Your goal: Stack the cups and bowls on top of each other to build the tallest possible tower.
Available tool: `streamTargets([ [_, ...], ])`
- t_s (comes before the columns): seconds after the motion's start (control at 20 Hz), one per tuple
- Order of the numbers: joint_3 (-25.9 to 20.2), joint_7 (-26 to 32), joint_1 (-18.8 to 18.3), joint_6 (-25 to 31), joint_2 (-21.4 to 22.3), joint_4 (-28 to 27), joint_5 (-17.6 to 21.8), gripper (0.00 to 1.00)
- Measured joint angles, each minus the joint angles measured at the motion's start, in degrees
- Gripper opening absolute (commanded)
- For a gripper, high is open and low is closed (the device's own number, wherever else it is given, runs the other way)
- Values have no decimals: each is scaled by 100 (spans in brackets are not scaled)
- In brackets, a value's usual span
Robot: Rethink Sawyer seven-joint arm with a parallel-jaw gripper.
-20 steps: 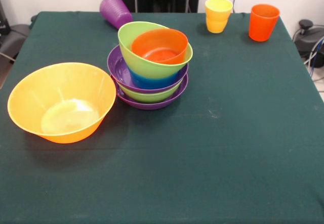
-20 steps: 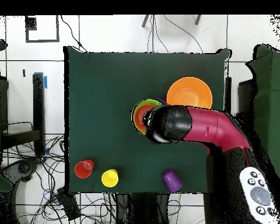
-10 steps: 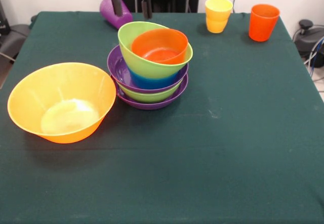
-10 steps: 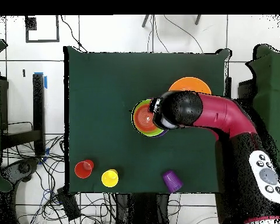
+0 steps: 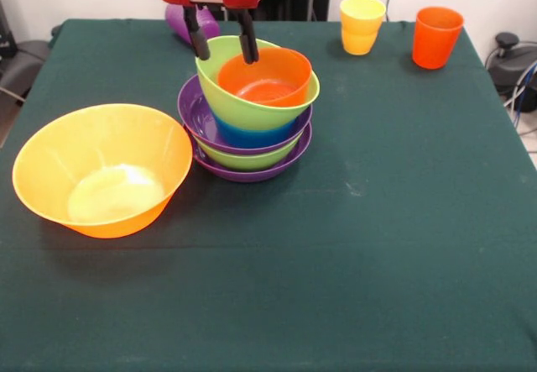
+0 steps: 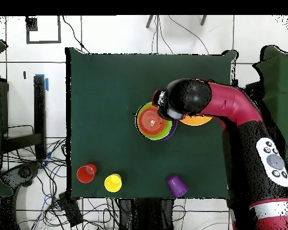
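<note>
Black gripper (image 5: 224, 53) fingers (image 5: 200, 43) hang spread apart under the red wrist, holding nothing, their tips above the near-left rim of the top green bowl; whether they touch that rim is hard to judge.

Nearest in the front view sits the very large glossy yellow-orange plastic bowl (image 5: 102, 169), upright and empty, just beside the pile on the dark green tablecloth (image 5: 377, 246). In the overhead view the red and black arm (image 6: 230, 108) covers most of this bowl.

Next comes the tower (image 5: 248, 112): a wide purple bowl (image 5: 252, 169) at the bottom, a green bowl (image 5: 243, 159) in it, a second purple bowl (image 5: 198, 120), then the small blue bowl (image 5: 247, 134), then the tilted green bowl (image 5: 226, 95), which holds the small red-orange bowl (image 5: 265, 76), itself empty.

Farther back, the ribbed purple plastic cup (image 5: 180, 18) lies on its side behind the wrist, partly hidden. Well apart at the far edge stand stacked yellow-orange cups (image 5: 362, 24) and an orange-red cup (image 5: 436, 36), upright, near each other.
</note>
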State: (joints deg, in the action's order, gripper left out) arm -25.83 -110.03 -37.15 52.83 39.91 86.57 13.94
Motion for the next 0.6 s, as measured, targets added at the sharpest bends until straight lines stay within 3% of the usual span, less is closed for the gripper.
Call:
streamTargets([
  [0.6, -304, 0, -93, 1056, 14, -482, 101, 100],
])
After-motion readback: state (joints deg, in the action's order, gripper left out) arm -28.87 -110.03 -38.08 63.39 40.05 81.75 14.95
